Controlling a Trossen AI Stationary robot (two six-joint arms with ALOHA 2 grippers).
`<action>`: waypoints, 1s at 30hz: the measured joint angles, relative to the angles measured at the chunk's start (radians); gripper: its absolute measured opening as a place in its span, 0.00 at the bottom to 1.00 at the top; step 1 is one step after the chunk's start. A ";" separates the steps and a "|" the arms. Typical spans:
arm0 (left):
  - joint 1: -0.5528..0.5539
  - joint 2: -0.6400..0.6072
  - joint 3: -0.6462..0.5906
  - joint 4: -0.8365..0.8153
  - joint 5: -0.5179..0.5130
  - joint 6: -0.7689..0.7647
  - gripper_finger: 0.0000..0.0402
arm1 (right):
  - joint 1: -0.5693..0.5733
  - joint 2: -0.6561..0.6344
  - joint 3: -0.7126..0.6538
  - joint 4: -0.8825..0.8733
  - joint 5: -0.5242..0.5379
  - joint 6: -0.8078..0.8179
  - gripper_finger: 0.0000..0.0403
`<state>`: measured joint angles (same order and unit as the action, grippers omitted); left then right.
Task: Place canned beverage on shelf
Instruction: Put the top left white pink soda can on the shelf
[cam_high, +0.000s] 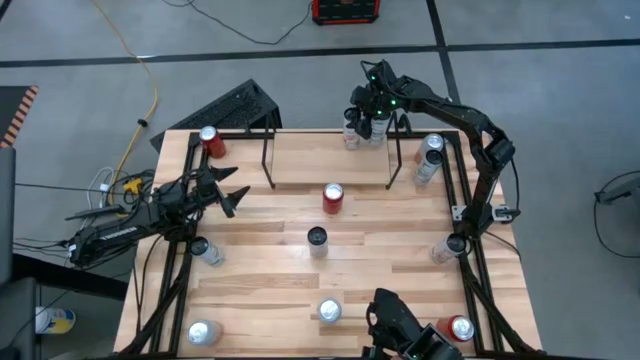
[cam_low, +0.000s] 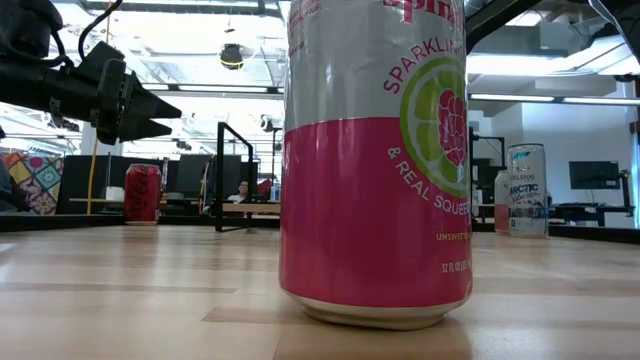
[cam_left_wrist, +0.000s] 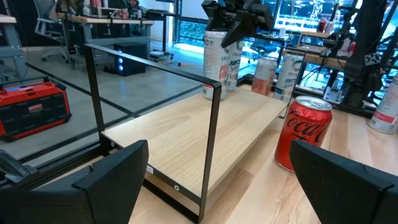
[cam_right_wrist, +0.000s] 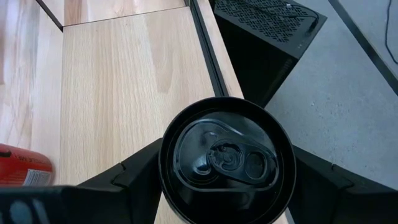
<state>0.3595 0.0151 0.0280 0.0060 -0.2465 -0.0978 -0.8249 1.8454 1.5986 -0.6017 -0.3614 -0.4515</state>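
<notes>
My right end effector (cam_right_wrist: 224, 180) clamps white aluminium can (cam_right_wrist: 227, 158) over light wood shelf (cam_right_wrist: 124, 81), far right corner; lower upright, release gently.

Right tool (cam_high: 366, 122) up at the far edge of the worktop (cam_high: 260, 275), closed around a can (cam_high: 378, 127) at the right end of the shelf (cam_high: 330, 158). Left tool (cam_high: 234, 192) open near the left edge. Red can (cam_high: 332, 197) just in front of the shelf. Black can (cam_high: 317, 241) in the middle. More cans along both sides.
</notes>
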 joint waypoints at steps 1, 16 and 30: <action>0.000 0.000 0.000 0.000 0.000 0.000 0.93 | 0.000 0.000 0.000 0.002 0.000 0.000 0.73; 0.000 0.000 0.000 0.000 0.000 0.000 0.93 | 0.000 0.000 0.000 0.013 0.002 -0.001 0.73; 0.000 0.000 0.000 0.000 0.000 0.000 0.93 | 0.000 0.000 0.000 0.025 0.024 -0.002 0.73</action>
<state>0.3599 0.0147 0.0280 0.0060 -0.2466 -0.0978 -0.8251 1.8454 1.5986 -0.5771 -0.3378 -0.4538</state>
